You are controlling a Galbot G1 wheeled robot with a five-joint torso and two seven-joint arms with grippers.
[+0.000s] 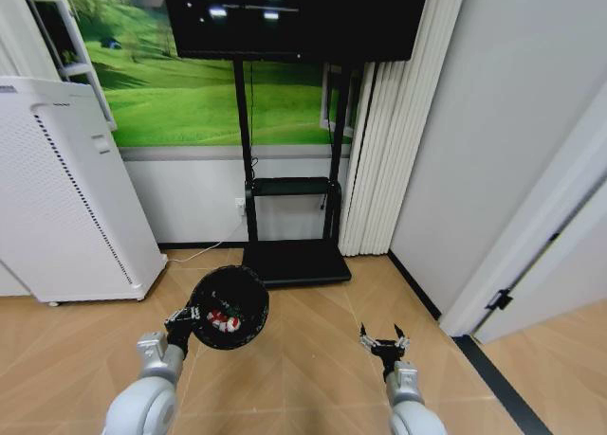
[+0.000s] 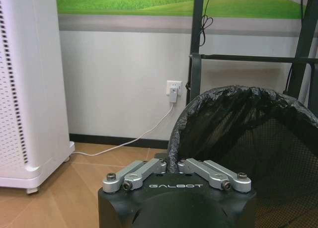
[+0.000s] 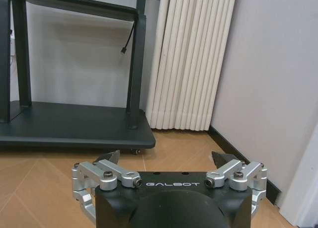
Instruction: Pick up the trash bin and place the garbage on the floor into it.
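Left hand point(image 1: 186, 318) clamping littered trash bin point(image 1: 230, 307)

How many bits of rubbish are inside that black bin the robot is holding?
At least 2 that I can make out: red-and-white pieces lying at the bottom of the trash bin, which the left gripper holds by its rim. More may be hidden in the dark bag.

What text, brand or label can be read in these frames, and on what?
"GALBOT" on the left gripper body, which is shut on the bin rim.
"GALBOT" on the right gripper body, open over the floor.
Red-and-white garbage in the bin: any print too small to read.
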